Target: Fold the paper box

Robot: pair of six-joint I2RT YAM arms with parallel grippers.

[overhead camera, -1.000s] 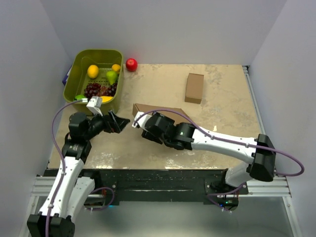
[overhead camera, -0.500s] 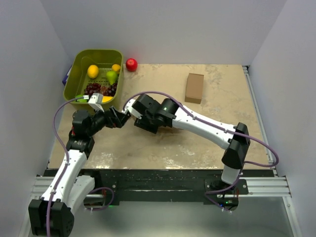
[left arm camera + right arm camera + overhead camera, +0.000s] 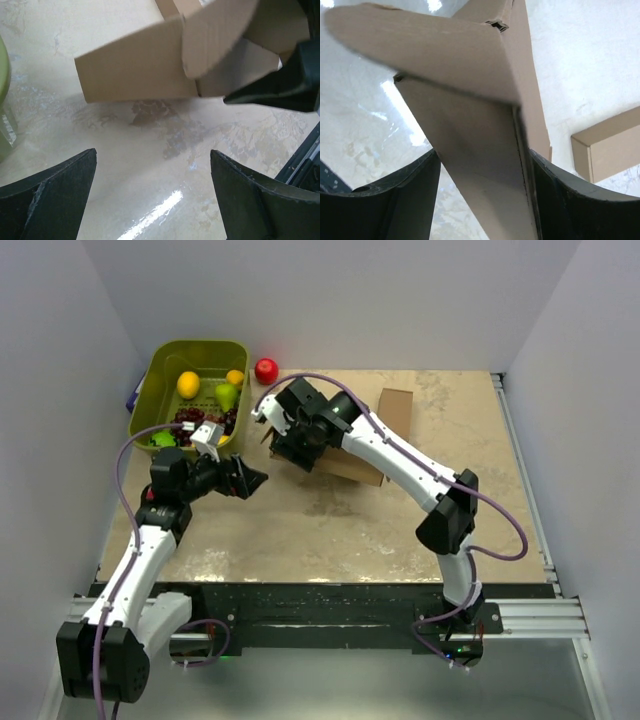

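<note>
Table [image 3: 440, 525] carries the paper box [image 3: 355, 468] near its centre, with the right gripper [image 3: 298, 445] clamped on the box's left end. At ten o'clock sits the green basket [image 3: 198, 344]. The left gripper [image 3: 252, 482], fingers wide apart and holding nothing, points at the box from its nine o'clock.

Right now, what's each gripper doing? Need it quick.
left gripper: open, holding nothing.
right gripper: closed on the paper box, cardboard between its fingers.
</note>
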